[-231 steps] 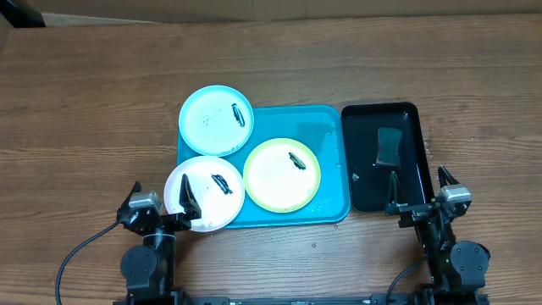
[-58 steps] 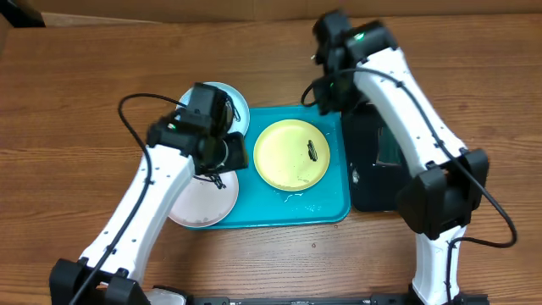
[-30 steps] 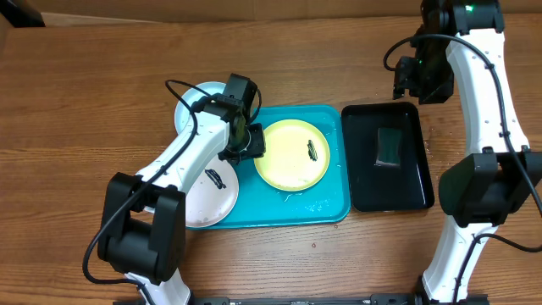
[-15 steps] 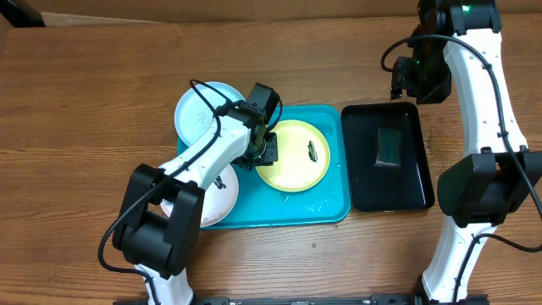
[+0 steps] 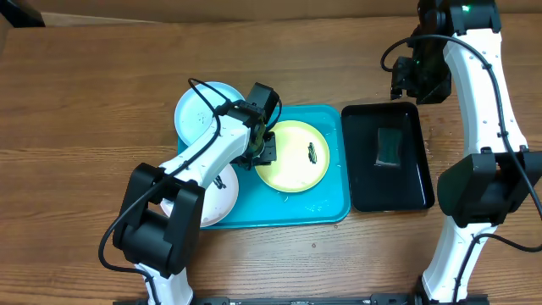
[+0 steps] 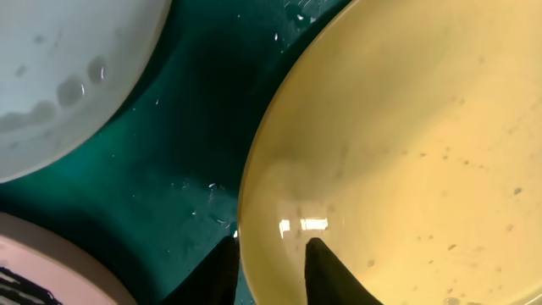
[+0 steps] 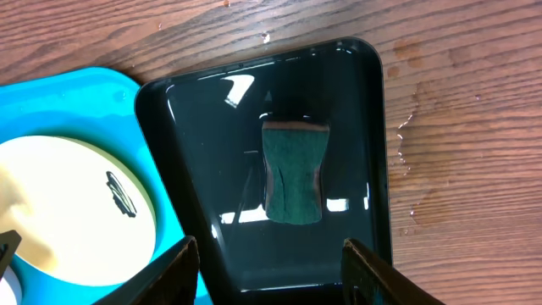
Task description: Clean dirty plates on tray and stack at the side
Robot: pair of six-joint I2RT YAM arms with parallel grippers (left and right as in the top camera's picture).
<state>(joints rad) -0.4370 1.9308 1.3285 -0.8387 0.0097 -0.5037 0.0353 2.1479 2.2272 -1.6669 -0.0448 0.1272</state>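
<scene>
The yellow-green plate [image 5: 292,157] lies in the turquoise tray [image 5: 326,207] with a dark smear [image 5: 313,152] on it. My left gripper [image 5: 264,149] is low at its left rim. In the left wrist view the gripper [image 6: 271,275] straddles that plate's [image 6: 406,152] rim, one finger outside and one inside. The light blue plate [image 5: 201,114] overlaps the tray's back left corner. The white plate [image 5: 212,193] sits at its left front, partly under my left arm. My right gripper [image 5: 415,78] hangs open high above the black tray, holding nothing.
A black tray [image 5: 415,191] stands right of the turquoise one, with a green sponge [image 5: 389,146] lying in it. The sponge [image 7: 294,174] shows ahead of my right gripper [image 7: 275,280]. Water drops wet the wood [image 7: 406,135] beside the black tray [image 7: 377,169].
My left gripper slid right from the white plate's side to the yellow-green plate's left rim, and its jaws narrowed onto it. The right arm moved farther out and turned.
</scene>
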